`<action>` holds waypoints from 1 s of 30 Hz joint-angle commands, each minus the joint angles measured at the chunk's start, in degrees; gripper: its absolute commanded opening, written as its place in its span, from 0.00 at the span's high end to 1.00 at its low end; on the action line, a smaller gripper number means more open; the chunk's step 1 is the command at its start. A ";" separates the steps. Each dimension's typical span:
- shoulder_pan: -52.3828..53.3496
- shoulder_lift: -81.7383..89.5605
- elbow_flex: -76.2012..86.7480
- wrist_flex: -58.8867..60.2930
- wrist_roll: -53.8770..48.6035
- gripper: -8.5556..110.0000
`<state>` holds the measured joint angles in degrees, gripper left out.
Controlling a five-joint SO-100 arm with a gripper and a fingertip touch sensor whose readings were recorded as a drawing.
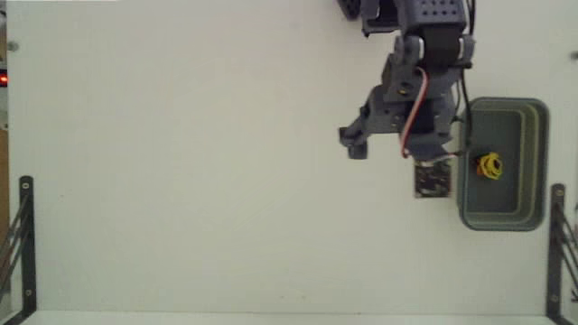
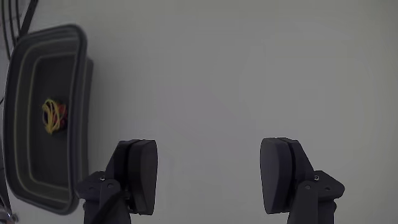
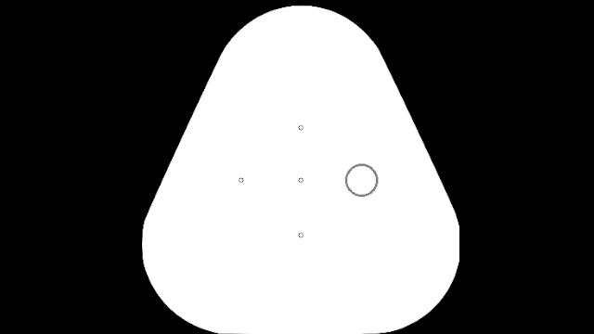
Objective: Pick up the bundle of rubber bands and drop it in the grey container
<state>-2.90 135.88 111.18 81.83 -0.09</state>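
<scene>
The bundle of rubber bands (image 1: 489, 165), mostly yellow with some red, lies inside the grey container (image 1: 540, 162) at the right of the fixed view. In the wrist view the bundle (image 2: 53, 116) rests on the floor of the container (image 2: 79, 81) at the far left. My gripper (image 1: 390, 152) hangs over bare white table just left of the tub, apart from it. In the wrist view the gripper (image 2: 208, 155) is open, its two dark fingers (image 2: 140, 171) spread wide with only table between them.
A small black circuit board (image 1: 432, 178) is mounted on my gripper. Black metal brackets stand at the lower left (image 1: 25, 244) and lower right (image 1: 558, 244) table edges. White table stretches left of the arm.
</scene>
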 commanded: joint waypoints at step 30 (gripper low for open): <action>2.90 6.24 3.37 0.13 0.09 0.00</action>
<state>-0.26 140.27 114.26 81.83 -0.26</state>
